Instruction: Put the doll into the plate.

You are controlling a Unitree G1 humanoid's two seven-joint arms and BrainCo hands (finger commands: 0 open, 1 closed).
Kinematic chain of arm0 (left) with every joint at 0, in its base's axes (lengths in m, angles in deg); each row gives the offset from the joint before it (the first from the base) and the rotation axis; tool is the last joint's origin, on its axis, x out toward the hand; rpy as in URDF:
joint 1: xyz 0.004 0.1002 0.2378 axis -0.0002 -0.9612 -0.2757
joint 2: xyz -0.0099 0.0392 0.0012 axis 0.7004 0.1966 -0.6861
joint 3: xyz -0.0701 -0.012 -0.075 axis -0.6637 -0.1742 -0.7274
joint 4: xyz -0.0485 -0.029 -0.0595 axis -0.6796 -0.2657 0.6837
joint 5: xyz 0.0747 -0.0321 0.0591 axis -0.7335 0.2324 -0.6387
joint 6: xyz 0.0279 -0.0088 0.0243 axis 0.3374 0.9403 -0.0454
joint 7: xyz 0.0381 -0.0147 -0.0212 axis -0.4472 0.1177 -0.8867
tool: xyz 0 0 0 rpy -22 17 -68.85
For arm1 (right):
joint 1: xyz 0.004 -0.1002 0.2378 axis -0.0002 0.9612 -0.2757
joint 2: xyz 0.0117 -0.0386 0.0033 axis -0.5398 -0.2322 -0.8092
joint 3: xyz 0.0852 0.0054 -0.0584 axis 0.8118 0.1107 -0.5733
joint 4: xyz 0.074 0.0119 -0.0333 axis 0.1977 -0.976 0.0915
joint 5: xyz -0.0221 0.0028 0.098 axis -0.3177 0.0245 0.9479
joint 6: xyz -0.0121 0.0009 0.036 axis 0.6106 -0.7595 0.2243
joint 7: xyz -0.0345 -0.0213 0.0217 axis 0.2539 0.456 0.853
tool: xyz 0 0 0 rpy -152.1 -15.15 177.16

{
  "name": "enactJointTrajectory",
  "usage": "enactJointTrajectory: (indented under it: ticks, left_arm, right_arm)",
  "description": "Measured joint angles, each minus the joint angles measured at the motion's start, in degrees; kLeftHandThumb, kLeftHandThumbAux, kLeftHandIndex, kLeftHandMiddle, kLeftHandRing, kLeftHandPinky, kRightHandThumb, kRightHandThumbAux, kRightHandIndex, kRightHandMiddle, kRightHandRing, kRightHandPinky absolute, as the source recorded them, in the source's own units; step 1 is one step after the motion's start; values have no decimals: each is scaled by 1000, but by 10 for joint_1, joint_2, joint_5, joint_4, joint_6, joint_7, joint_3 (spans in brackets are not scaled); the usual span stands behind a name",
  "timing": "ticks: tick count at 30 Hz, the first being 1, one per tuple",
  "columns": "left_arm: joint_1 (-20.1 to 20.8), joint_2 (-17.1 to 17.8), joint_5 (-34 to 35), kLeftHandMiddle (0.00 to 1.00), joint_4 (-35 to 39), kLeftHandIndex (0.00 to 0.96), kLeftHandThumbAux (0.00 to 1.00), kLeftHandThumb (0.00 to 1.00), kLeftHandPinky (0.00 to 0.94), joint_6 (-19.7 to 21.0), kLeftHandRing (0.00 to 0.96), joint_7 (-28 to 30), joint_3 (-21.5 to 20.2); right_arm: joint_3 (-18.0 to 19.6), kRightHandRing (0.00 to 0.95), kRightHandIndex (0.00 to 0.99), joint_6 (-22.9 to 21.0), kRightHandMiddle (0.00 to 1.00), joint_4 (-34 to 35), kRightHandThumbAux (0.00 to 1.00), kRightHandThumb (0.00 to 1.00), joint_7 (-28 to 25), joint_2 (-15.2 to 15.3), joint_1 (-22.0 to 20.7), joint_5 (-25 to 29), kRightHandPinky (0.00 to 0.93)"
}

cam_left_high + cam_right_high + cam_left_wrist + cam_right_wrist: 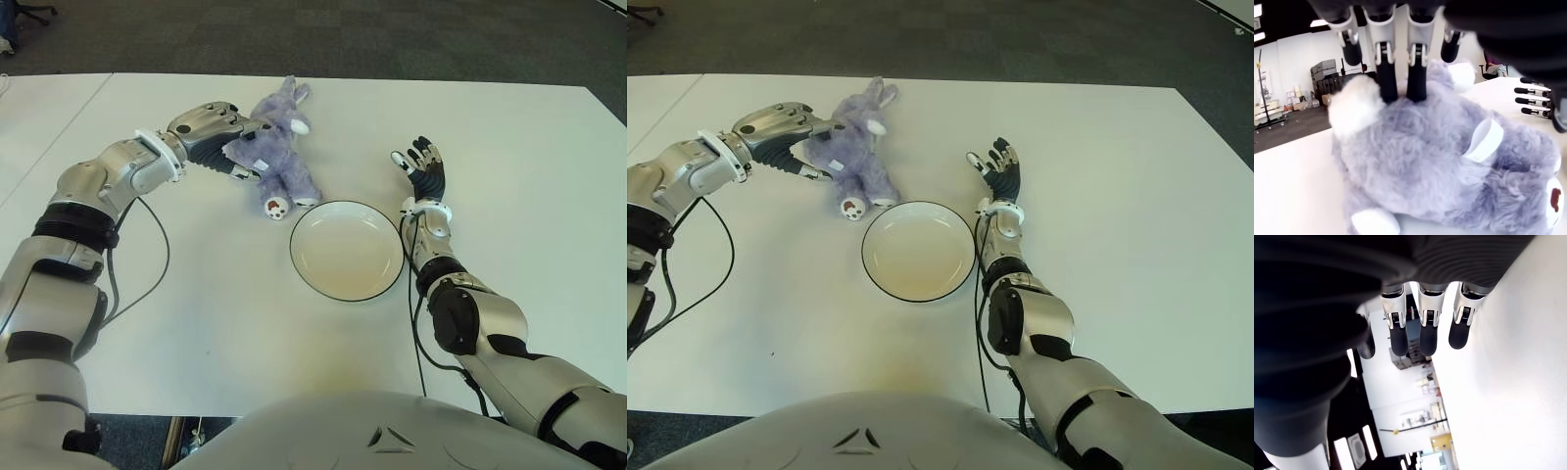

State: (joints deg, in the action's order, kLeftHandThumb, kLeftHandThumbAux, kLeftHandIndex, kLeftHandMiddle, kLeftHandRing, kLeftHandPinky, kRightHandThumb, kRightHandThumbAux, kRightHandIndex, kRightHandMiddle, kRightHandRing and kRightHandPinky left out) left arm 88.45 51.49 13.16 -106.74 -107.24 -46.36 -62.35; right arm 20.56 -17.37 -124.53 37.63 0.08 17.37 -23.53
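Observation:
A purple plush doll (281,147) with white paws lies on the white table (196,323), just behind and to the left of the plate (294,262), a white plate with a dark rim and nothing in it. My left hand (250,149) reaches in from the left and is open at the doll's body. Its fingers lie over the top and its thumb is at the near side. In the left wrist view the fingertips (1416,83) press into the doll's fur (1449,166). My right hand (423,168) shows to the right of the plate, fingers spread and holding nothing.
Cables run along both forearms over the table. The table's far edge lies just behind the doll, with dark carpet beyond it. A second white table adjoins on the left.

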Motion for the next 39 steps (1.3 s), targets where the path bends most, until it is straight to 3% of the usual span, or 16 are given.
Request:
enactJointTrajectory:
  ticks: [8, 15, 30, 39]
  left_arm:
    - [10, -14, 0, 0, -19, 0, 354, 75, 0, 2, 0, -5, 1]
    - [11, -20, -22, 0, -21, 0, 350, 1, 0, 6, 0, -61, 5]
    - [11, -19, -83, 0, -12, 0, 312, 0, 0, 28, 0, -186, 25]
    - [11, 2, -74, 0, 47, 0, 290, 25, 0, 22, 0, -196, 1]
  right_arm:
    - [0, 118, 147, 0, 143, 0, 846, 0, 0, 0, 0, 0, 124]
    - [-1, 120, 149, 0, 145, 0, 838, 0, 0, 0, 0, 0, 130]
    - [-2, 130, 160, 0, 159, 0, 825, 0, 1, 0, 0, -1, 124]
    - [-2, 123, 158, 0, 155, 0, 839, 0, 1, 0, 0, 0, 119]
